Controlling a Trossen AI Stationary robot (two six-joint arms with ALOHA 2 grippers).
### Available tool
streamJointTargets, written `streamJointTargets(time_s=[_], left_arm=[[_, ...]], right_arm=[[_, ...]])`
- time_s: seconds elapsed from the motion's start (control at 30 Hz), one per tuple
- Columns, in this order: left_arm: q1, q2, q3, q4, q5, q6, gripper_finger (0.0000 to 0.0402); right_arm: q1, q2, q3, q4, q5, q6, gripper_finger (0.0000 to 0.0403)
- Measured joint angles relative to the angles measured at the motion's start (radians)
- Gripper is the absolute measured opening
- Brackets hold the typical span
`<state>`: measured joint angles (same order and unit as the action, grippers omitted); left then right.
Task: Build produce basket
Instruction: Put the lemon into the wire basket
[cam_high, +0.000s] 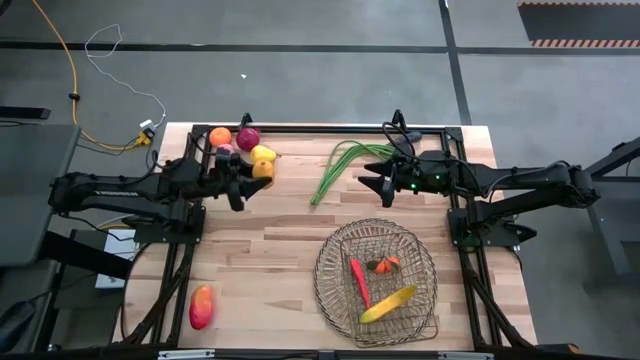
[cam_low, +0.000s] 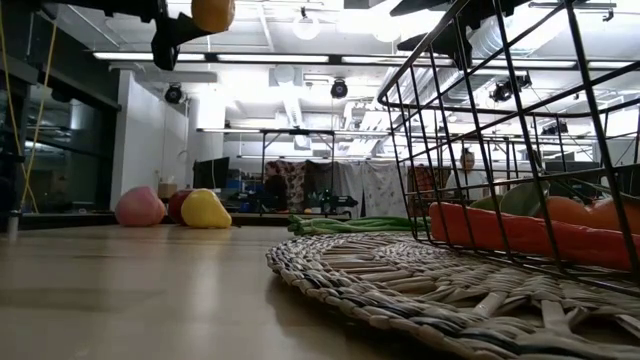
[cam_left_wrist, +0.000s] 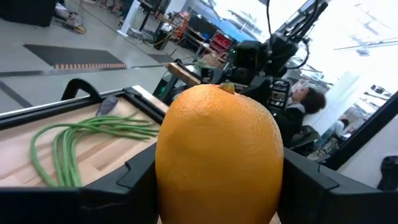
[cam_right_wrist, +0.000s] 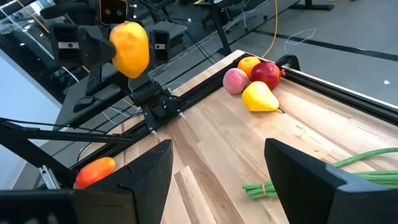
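An orange (cam_left_wrist: 217, 155) is clamped between the left claw's (cam_left_wrist: 217, 177) two dark fingers (cam_left_wrist: 314, 186). Green beans (cam_left_wrist: 78, 140) are seen lying on the worktop (cam_left_wrist: 25, 152) near its framed edge.

The basket (cam_high: 377, 282) stands on the table (cam_high: 260, 250) in its near right part. In it lie the chilli (cam_high: 359, 283), the banana (cam_high: 388, 304) nearer than it, and a carrot (cam_high: 384, 265) on the far side. The mango (cam_high: 201, 307) lies alone at the near left. At the far left corner the peach (cam_right_wrist: 235, 80), the apple (cam_high: 248, 138), the pear (cam_high: 263, 153) and one orange (cam_high: 219, 136) lie close together. The beans (cam_high: 340, 165) lie at the far middle. The left gripper (cam_high: 240, 186) holds another orange (cam_left_wrist: 219, 155) above the table, just near of the fruit group. The right gripper (cam_high: 378, 185) hangs right of the beans, empty.
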<state>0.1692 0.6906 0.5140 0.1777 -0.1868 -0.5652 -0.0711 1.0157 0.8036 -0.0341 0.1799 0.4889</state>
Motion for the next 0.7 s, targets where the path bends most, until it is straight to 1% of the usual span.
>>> streamJointTargets(time_s=[0.1, 0.17, 0.23, 0.33, 0.4, 0.47, 0.57, 0.63, 0.7], left_arm=[[-0.008, 0.020, 0.016, 0.002, 0.018, 0.001, 0.0224], [-0.023, 0.055, 0.044, -0.002, 0.032, 0.016, 0.0224], [-0.043, 0.098, 0.083, -0.004, 0.053, 0.051, 0.0224], [-0.072, 0.172, 0.150, -0.027, 0.071, 0.111, 0.0225], [-0.087, 0.222, 0.197, -0.046, 0.081, 0.158, 0.0225], [-0.099, 0.273, 0.246, -0.056, 0.082, 0.204, 0.0225], [-0.111, 0.357, 0.317, -0.061, 0.129, 0.264, 0.0225], [-0.123, 0.415, 0.369, -0.062, 0.177, 0.297, 0.0225], [-0.143, 0.479, 0.424, -0.060, 0.206, 0.314, 0.0225]], right_arm=[[0.000, -0.005, 0.000, 0.001, 0.000, 0.003, 0.0245], [0.000, -0.016, 0.000, 0.016, -0.019, 0.036, 0.0245], [0.000, -0.032, 0.000, 0.017, -0.073, 0.098, 0.0245], [0.007, -0.051, 0.000, -0.014, -0.205, 0.207, 0.0245], [0.033, -0.056, 0.000, -0.040, -0.270, 0.302, 0.0245], [0.075, -0.056, 0.000, -0.057, -0.313, 0.385, 0.0245], [0.144, -0.056, 0.000, -0.058, -0.325, 0.453, 0.0245], [0.174, -0.067, 0.000, -0.066, -0.330, 0.457, 0.0245], [0.192, -0.084, 0.018, -0.082, -0.298, 0.455, 0.0245]])
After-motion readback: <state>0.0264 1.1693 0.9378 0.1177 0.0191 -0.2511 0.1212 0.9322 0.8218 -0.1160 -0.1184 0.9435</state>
